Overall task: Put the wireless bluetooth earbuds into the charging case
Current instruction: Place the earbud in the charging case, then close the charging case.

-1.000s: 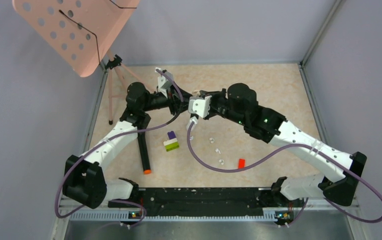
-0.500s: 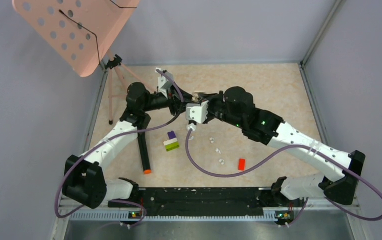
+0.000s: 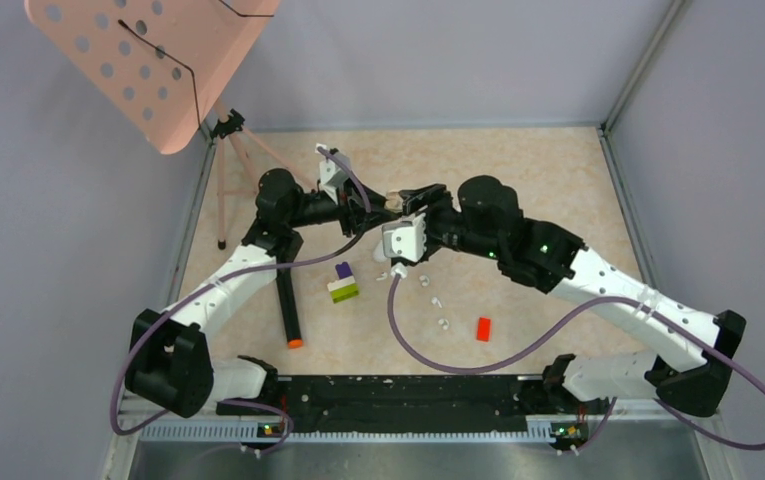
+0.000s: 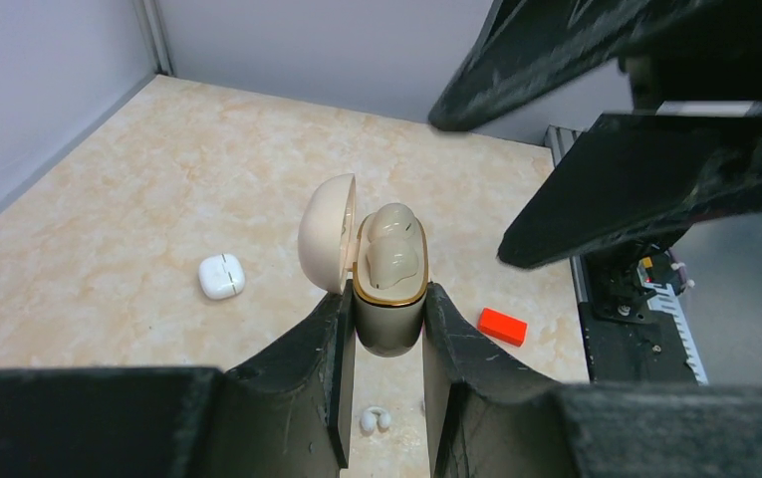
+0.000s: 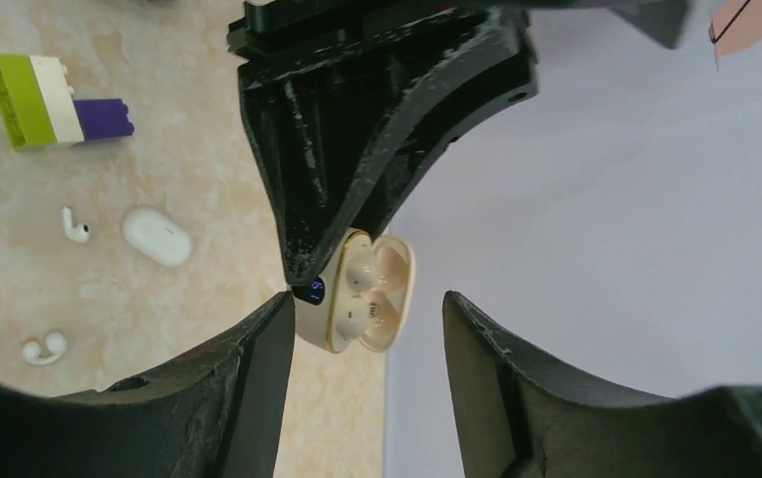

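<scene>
Right hand [image 5: 367,307] opened; earbuds [image 4: 391,251] in charging case [image 4: 387,329] gripped by left hand [image 4: 386,299].

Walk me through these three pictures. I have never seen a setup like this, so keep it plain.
Two robot arms are bolted at the near edge of a table. The top picture looks down from above and behind: left arm, right arm. The other two come from a camera on each wrist, so each shows its own black fingers. The left end effector is clamped on a beige charging case, lid open, with two beige earbuds seated inside. The right end effector is open, close to that case, gripping nothing. On the table lie loose white earbuds, a closed white case, a red brick and a stack of toy bricks.
</scene>
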Controlling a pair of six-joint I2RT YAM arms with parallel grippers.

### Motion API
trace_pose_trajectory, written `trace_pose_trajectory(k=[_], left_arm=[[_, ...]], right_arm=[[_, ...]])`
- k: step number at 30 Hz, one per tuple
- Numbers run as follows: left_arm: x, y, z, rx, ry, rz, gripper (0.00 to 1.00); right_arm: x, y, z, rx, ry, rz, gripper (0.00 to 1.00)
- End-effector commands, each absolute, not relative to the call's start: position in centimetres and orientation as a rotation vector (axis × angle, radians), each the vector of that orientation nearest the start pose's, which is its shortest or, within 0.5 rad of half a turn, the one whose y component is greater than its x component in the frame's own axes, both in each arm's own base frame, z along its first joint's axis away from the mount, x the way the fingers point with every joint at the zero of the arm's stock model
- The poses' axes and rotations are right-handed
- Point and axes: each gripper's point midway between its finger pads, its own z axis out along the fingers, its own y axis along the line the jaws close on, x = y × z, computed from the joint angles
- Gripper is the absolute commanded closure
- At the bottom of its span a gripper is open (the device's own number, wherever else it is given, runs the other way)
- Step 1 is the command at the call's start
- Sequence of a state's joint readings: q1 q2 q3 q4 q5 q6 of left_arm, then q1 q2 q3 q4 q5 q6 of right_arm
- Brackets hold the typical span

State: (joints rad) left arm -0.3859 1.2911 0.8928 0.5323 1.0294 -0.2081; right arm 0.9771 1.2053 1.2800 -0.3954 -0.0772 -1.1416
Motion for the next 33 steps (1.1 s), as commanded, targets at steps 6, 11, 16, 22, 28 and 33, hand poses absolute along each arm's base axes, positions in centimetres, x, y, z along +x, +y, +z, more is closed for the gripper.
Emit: trace_pose_trajectory(k=[6,11,16,22,28,33], left_arm=[[26.4,-27.8,30.7,1.118,1.155,-1.132,1.0],[26.3,-27.7,30.3,1.188,1.115,-1.08,1.0],[26.2,-27.8,29.9,1.273,1.085,-1.015,1.0],[26.7,-28.1,29.8,1.28,1.104,-0.989,1.0],[29.2,-28.8,29.7,1.183,1.21,-1.0,1.0],[33.3,-28.8,30.3,0.861,1.403,-1.095,1.0]], right_arm=[[24.3,28.1,40.0,-1.401,1.229,0.261,0.24],[25.1,26.9,35.4,-1.457,1.479,0.427,0.13],[25.7,28.6,32.4,-1.508,1.533,0.554,0.12],[25.5,31.1,31.1,-1.584,1.444,0.677,0.15],[24.8,31.2,31.7,-1.601,1.396,0.702,0.19],[25.1,29.3,32.3,-1.533,1.453,0.597,0.2]])
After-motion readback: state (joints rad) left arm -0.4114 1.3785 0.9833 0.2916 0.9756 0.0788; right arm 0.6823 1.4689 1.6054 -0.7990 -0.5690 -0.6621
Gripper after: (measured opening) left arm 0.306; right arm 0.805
